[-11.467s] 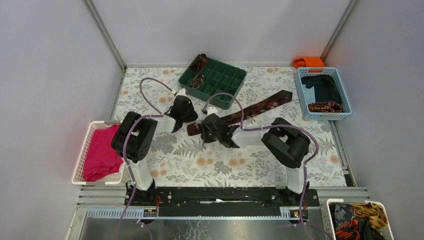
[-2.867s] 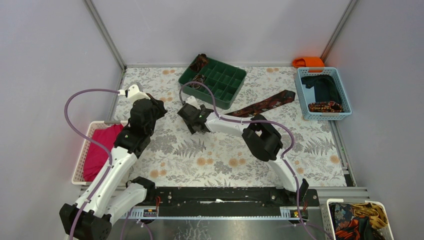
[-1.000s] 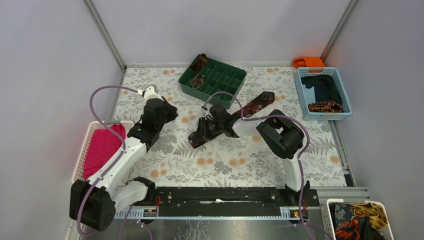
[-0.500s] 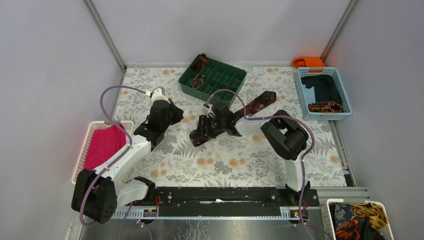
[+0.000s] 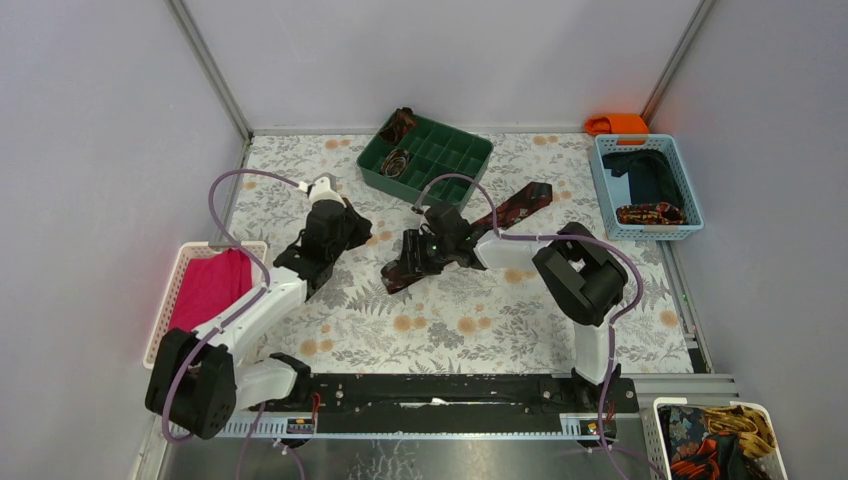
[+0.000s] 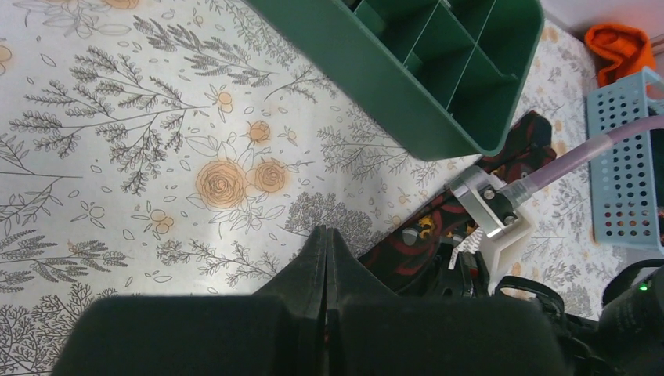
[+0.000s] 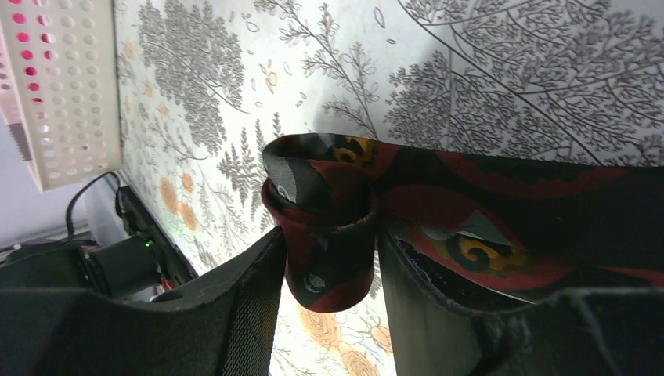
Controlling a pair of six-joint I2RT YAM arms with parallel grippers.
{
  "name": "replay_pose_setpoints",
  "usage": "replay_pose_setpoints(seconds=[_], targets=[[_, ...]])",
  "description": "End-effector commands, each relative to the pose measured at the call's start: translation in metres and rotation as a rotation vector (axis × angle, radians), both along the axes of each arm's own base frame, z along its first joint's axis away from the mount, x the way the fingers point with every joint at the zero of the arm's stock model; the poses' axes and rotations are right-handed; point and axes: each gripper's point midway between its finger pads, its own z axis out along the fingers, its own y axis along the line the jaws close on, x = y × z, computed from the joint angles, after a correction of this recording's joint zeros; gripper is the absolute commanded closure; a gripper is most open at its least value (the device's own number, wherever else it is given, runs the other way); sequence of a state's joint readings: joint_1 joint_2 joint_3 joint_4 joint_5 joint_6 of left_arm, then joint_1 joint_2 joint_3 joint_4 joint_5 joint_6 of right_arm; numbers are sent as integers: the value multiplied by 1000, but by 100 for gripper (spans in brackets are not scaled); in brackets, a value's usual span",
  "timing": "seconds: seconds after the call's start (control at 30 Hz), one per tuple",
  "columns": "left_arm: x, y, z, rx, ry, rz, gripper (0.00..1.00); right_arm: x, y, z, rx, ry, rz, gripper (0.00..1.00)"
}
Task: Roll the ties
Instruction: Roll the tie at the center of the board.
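Just this side of the tray, the left gripper is pressed together. The right gripper straddles the tie at its rolled end; gripping or not, I can't tell.

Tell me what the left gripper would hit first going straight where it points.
Probably the floral tablecloth just ahead of the shut left gripper, as it seems tilted downward. Skimming level, it would reach the green compartment tray wall. Depth is unclear.

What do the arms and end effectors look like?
The left arm and right arm have white links and bulky black joints, each trailing a lavender cable. The left end effector and right end effector are black; a green light glows by the right wrist.
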State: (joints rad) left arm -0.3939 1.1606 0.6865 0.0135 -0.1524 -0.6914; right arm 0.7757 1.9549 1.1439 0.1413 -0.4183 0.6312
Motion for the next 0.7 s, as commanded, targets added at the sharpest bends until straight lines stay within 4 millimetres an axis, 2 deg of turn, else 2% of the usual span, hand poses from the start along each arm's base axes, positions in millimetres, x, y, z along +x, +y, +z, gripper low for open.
replay_pose_setpoints(seconds=[0.0, 0.23, 0.53, 0.67], targets=[[7, -10, -1, -7, -25, -27, 100, 19, -10, 24, -46, -104, -32, 46], [9, -24, -17, 8, 4, -60, 100, 29, -24, 26, -121, -167, -73, 46], [16, -38, -66, 27, 87, -107, 100, 30, -35, 10, -205, -154, -80, 47], [21, -42, -83, 52, 112, -132, 100, 31, -35, 12, -200, -167, -76, 47]])
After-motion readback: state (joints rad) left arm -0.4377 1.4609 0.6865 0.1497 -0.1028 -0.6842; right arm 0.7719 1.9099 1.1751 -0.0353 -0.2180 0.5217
